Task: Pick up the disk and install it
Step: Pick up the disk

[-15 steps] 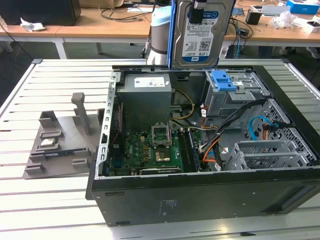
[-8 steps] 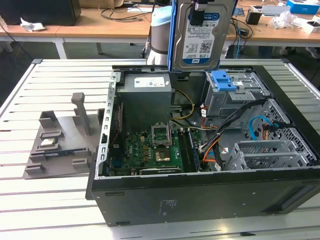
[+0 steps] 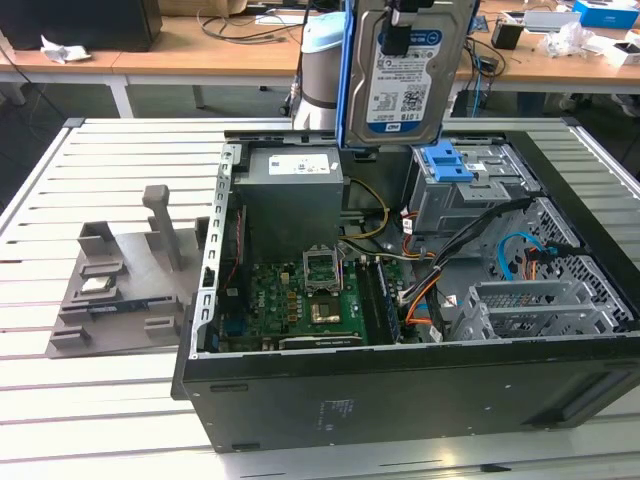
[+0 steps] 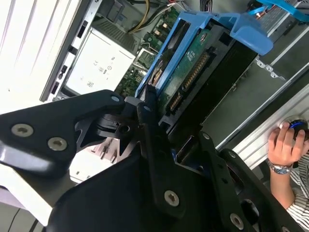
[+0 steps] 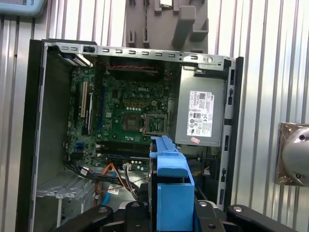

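The flat silver metal disk in its blue plastic carrier frame (image 3: 405,80) hangs upright above the open black computer case (image 3: 400,400), its upper end clamped between the black fingers (image 4: 149,130). The exterior view shows its blue-and-white label. The second wrist view shows its green circuit board (image 4: 193,72) and a person's hand (image 4: 285,145) beyond the case.

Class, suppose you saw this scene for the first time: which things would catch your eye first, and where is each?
The disk, silver in a blue carrier frame, hangs upright in the gripper above the open computer case. Inside the case, the green motherboard lies beside the grey power-supply box, with the blue-latched cage toward the exterior view's right.
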### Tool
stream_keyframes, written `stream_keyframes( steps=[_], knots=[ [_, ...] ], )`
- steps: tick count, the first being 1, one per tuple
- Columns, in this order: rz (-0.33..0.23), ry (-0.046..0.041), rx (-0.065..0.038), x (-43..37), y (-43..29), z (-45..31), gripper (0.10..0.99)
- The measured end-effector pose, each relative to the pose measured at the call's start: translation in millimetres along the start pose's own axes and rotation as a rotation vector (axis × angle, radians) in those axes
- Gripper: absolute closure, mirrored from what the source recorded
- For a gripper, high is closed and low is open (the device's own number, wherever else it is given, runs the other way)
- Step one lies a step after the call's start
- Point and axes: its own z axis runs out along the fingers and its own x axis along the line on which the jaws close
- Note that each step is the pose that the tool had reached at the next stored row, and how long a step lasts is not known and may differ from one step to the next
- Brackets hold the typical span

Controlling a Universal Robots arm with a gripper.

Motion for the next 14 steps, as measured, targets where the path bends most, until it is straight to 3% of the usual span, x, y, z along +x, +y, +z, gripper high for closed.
stream_keyframes(
  steps=[14],
  knots=[
    [0.0, 0.0021, 0.0, 14.6, 1.1, 1.1, 0.718]
  ],
)
